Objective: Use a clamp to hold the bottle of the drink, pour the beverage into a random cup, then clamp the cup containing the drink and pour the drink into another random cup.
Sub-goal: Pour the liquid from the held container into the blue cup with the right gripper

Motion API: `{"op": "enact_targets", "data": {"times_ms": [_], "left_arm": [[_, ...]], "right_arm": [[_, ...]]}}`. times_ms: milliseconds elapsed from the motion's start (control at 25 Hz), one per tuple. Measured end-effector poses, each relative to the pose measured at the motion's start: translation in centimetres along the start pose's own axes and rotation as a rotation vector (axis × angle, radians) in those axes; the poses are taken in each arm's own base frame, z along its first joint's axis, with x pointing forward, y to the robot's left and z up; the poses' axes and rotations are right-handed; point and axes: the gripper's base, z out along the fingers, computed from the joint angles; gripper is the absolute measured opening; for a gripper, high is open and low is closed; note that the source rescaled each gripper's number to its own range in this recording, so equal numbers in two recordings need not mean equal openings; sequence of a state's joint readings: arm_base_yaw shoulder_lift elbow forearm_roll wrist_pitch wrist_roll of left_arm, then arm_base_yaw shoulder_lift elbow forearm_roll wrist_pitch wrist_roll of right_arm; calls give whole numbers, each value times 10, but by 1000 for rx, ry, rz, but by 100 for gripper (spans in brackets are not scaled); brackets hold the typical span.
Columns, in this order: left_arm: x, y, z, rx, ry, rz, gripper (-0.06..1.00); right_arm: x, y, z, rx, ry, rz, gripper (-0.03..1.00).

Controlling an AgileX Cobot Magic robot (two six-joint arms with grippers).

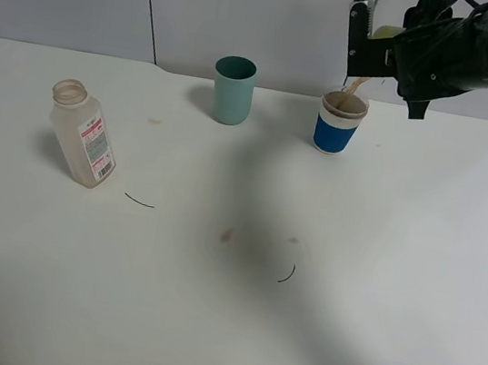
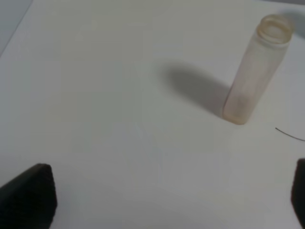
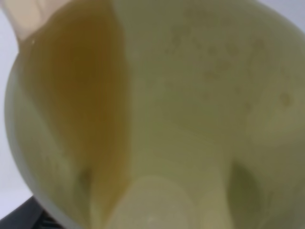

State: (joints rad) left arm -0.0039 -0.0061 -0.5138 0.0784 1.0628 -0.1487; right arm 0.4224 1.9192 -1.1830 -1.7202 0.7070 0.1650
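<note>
I see my right clamp (image 1: 369, 31) closed on the tipped pale green cup (image 1: 388, 31), brown beverage (image 1: 354, 86) streaming into the blue-and-white cup (image 1: 339, 123); left fingers (image 2: 28, 195) spread wide, empty, near the bottle (image 1: 83, 134).

Pale yellow-green tapered plastic cup (image 1: 388, 32) tipped high, brown beverage (image 1: 357, 86) streaming into blue-and-white ribbed cup (image 1: 338, 123) (upright on worktop). Clear squarish plastic bottle (image 1: 83, 134) stands uncapped, well apart.
</note>
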Motion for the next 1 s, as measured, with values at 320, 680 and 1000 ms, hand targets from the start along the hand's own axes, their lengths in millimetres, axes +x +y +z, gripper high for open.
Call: {"op": "enact_targets", "data": {"times_ms": [320, 680, 1000], "left_arm": [[0, 0, 0, 0, 0, 0, 100], [0, 0, 0, 0, 0, 0, 100], [0, 0, 0, 0, 0, 0, 100]], "right_arm": [[0, 0, 0, 2, -4, -189, 1], [-6, -1, -2, 8, -49, -241, 1], [-9, -1, -4, 19, -51, -344, 1]]}}
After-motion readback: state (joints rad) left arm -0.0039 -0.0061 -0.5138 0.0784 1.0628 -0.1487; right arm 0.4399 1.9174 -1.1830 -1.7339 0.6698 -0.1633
